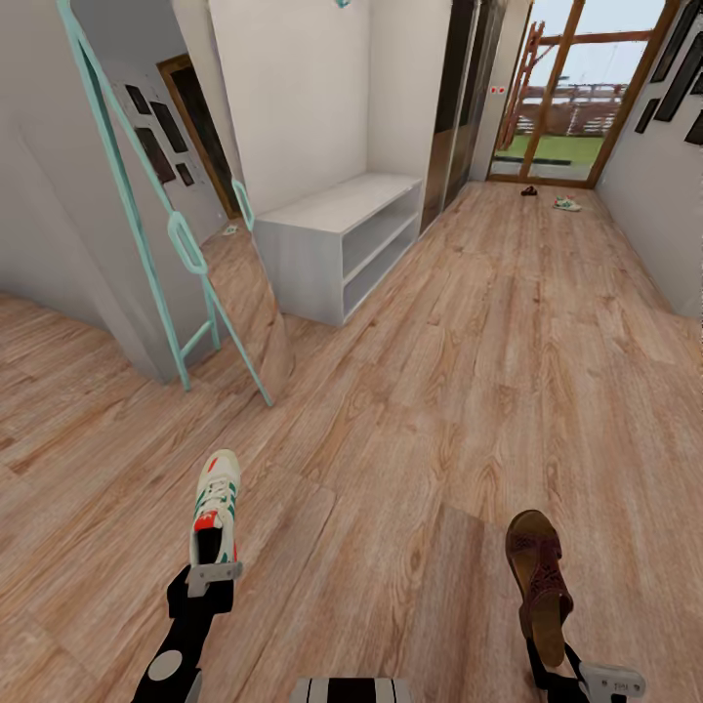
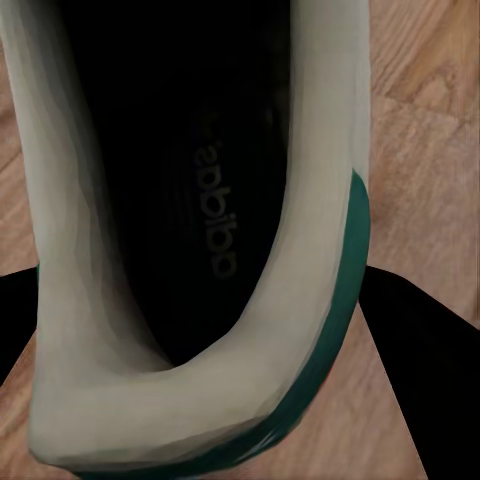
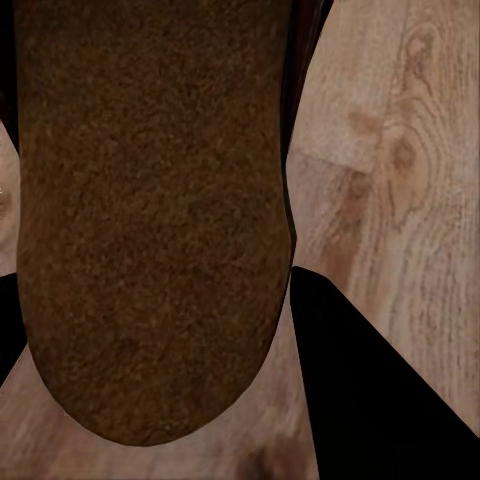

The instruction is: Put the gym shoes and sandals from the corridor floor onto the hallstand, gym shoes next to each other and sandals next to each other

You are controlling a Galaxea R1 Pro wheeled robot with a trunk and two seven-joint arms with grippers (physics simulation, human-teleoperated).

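Note:
My left gripper (image 1: 213, 574) is shut on the heel of a white gym shoe (image 1: 216, 503) with green stripes and red patches, held above the corridor floor (image 1: 469, 371). The left wrist view looks into that shoe's dark opening (image 2: 210, 200), with black fingers (image 2: 425, 370) on either side. My right gripper (image 1: 553, 656) is shut on the heel end of a brown sandal (image 1: 537, 571), whose footbed (image 3: 150, 220) shows close up in the right wrist view. The pale hallstand (image 1: 337, 210) stands ahead on the left. Far down the corridor lie the second sandal (image 1: 528, 190) and second gym shoe (image 1: 566, 204).
A teal-framed mirror (image 1: 186, 244) leans on the wall to the left, just before the hallstand. Dark sliding doors (image 1: 459, 98) follow the hallstand. A glazed wooden door (image 1: 571, 88) closes the far end. Framed pictures (image 1: 674, 68) hang on the right wall.

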